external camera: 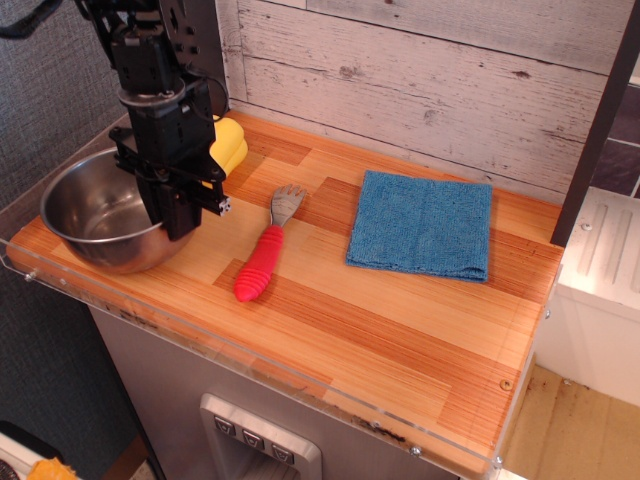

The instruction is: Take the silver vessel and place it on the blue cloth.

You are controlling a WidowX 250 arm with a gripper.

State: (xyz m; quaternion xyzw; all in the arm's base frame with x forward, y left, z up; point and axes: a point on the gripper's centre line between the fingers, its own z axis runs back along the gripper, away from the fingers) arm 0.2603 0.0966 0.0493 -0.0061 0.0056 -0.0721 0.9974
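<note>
The silver vessel (pixel 90 205), a shiny steel bowl, sits at the left end of the wooden counter and looks slightly tipped. My black gripper (pixel 178 222) comes down from above onto the bowl's right rim. Its fingers stand on either side of the rim and look closed on it. The blue cloth (pixel 422 224) lies flat and bare at the back right of the counter, well to the right of the gripper.
A red-handled fork (pixel 260 262) lies between bowl and cloth. A yellow toy pepper (pixel 230 148) stands behind the gripper near the wall. A clear plastic lip (pixel 250 355) runs along the counter's front edge. A plank wall (pixel 420 90) backs the counter.
</note>
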